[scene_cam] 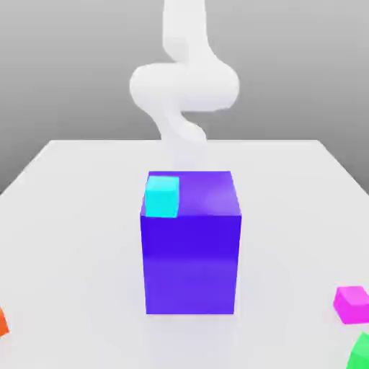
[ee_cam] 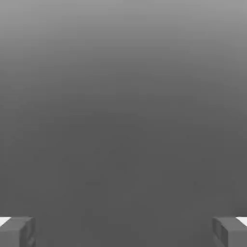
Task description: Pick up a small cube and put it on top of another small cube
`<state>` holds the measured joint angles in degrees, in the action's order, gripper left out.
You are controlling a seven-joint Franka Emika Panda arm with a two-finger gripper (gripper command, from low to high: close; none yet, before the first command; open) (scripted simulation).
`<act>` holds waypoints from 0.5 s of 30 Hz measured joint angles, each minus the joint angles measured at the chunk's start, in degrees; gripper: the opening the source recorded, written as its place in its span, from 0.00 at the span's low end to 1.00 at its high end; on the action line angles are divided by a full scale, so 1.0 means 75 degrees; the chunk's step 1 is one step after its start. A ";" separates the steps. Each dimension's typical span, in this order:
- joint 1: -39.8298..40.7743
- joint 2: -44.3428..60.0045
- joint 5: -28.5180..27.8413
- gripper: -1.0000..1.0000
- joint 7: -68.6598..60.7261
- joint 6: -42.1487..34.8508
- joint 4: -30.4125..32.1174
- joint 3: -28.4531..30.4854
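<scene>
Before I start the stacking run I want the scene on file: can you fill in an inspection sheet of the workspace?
Surface: plain white tabletop, flat.
Job's things: small glossy magenta-pink cube on the table near the exterior view's right edge; small cyan cube on a top corner of the big blue-purple block at mid-table.
Clutter: an orange object at the exterior view's left edge, a green object at its lower right corner, both cut off.
End effector: end effector open, fingers wide apart, nothing between them.
Cables: nothing seen.
Surroundings: white arm behind the block; grey backdrop.
</scene>
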<state>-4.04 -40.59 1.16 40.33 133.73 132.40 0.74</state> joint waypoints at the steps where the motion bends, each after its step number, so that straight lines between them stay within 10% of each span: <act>1: -0.0192 0.0302 0.0095 0.50 -0.0334 0.0114 0.0036 0.0009; 15: -0.2428 0.4213 0.0860 0.50 -0.4365 0.1547 0.0491 -0.0320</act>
<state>-22.25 -9.00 7.61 7.59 145.33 136.08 -1.66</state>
